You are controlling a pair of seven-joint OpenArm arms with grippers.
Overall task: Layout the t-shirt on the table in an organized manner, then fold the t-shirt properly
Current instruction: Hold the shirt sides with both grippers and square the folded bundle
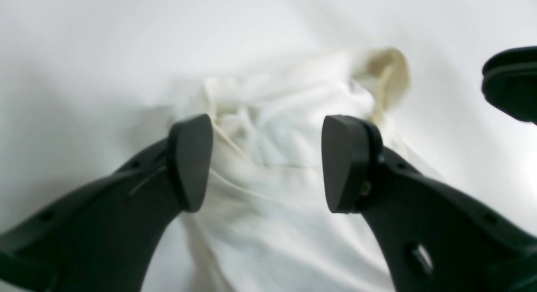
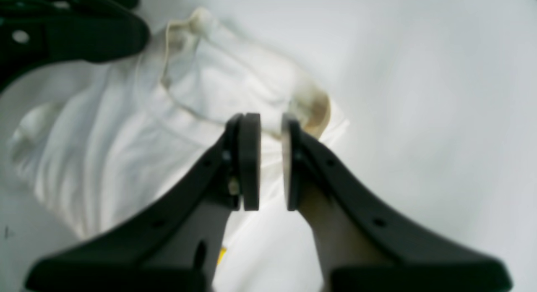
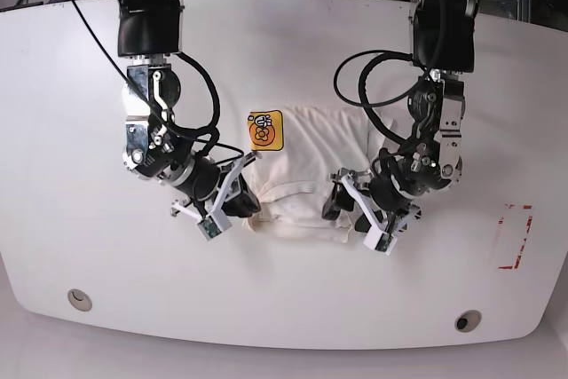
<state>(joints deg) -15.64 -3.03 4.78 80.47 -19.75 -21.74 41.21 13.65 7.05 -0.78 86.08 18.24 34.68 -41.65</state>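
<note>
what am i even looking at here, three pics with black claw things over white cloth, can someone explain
This is a two-armed robot working at a white table. The wide picture looks down from above on both arms. The other two come from small cameras mounted on each wrist, looking past the black fingers.

On the table lies a white t-shirt, bunched up, with a small yellow patch showing.

The left end effector, on the right side of the overhead picture, stands partly open above the crumpled cloth and holds nothing. The right end effector has its fingers nearly together at the shirt's edge; the blur hides whether cloth is pinched between them.

Red tape marks sit near one table edge.
</note>
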